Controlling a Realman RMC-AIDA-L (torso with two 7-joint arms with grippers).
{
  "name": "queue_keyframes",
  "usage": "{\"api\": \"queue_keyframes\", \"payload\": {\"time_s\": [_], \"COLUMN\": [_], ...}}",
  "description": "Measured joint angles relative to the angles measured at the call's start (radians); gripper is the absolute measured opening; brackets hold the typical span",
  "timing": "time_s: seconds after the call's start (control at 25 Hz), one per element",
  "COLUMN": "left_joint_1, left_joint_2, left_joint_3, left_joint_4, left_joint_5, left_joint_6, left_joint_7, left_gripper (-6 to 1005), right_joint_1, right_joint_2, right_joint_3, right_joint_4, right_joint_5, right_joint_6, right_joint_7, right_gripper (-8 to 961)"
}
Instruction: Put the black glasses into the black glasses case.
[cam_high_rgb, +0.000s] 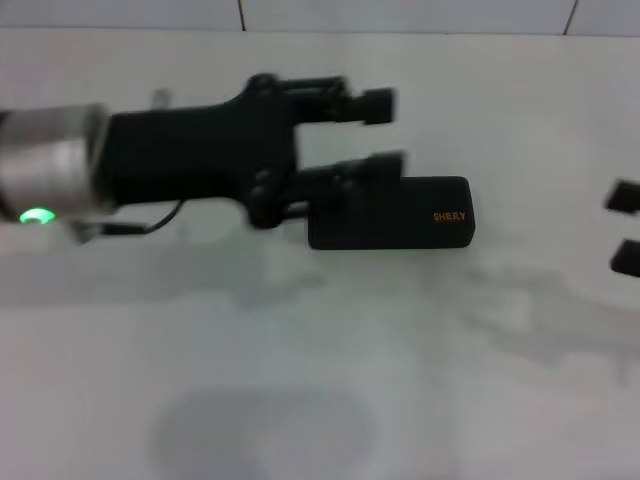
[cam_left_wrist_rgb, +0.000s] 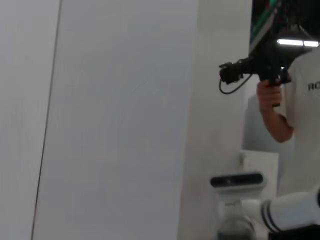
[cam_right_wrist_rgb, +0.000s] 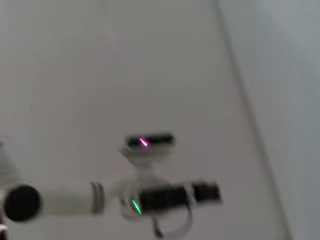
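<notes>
The black rounded-rectangular hard glasses case with small orange lettering lies closed on the white desk, nearer its far edge than its near one. The left gripper hovers over the case's left end, its two black fingers spread apart and empty. The right gripper shows only as fingertips at the desk's right edge, well apart from the case; it is parted. The glasses cannot be seen.
</notes>
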Motion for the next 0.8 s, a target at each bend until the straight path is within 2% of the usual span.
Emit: {"api": "queue_keyframes", "payload": {"time_s": [0.04,0.24,0.32,0.4,0.56,0.8], "left_joint_1": [0.006,-0.008,-0.009,-0.005,0.004,0.01], "left_joint_2": [0.013,0.065,0.073,0.08,0.085,0.087], "left_joint_3": [-0.002,-0.003,-0.005,-0.007,-0.03,-0.032], "left_joint_4": [-0.019,-0.153,-0.194,-0.226,-0.26,-0.268], "left_joint_5": [0.01,0.052,0.054,0.054,0.053,0.054], "left_joint_6": [0.018,0.066,0.067,0.068,0.072,0.073], "left_joint_7": [0.001,0.034,0.075,0.114,0.141,0.165], "left_gripper": [513,570,593,615,641,650], "right_joint_1": [0.013,0.09,0.114,0.14,0.16,0.165], "right_joint_2": [0.0,0.0,0.0,-0.002,-0.007,-0.003], "right_joint_3": [-0.019,-0.098,-0.113,-0.129,-0.186,-0.22], "right_joint_4": [0.012,0.035,0.035,0.035,0.033,0.036], "right_joint_5": [0.028,0.111,0.113,0.108,0.104,0.107], "right_joint_6": [-0.003,0.005,0.016,0.047,0.09,0.099], "right_joint_7": [-0.005,0.01,0.039,0.096,0.149,0.15], "right_gripper": [364,552,631,783,780,776]}}
